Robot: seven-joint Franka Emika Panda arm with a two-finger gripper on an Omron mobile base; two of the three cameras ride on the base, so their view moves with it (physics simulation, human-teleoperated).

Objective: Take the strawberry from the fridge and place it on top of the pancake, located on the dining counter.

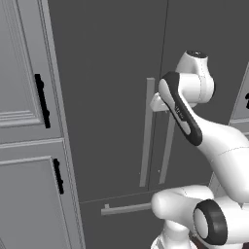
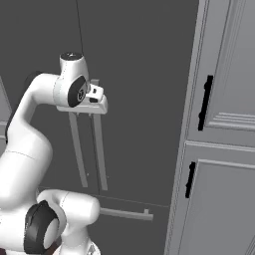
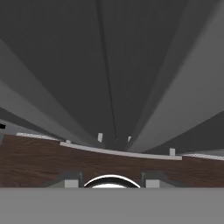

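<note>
Left base view: fingers (image 1: 156,103) at the closed fridge (image 1: 112,73) handles (image 1: 147,131); their spread cannot be told.

Robot hand (image 2: 94,102) at closed fridge (image 2: 134,74) handles (image 2: 98,149)

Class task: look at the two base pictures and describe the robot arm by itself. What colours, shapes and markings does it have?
The arm is glossy white, built of thick rounded tube segments with bulging elbow joints. Dark, near-black bands and caps mark the joints, and one long dark oval panel runs along the forearm. A dark round cap tops the wrist. The tool is a small, boxy, pale grey-white block. No cables show.
</note>
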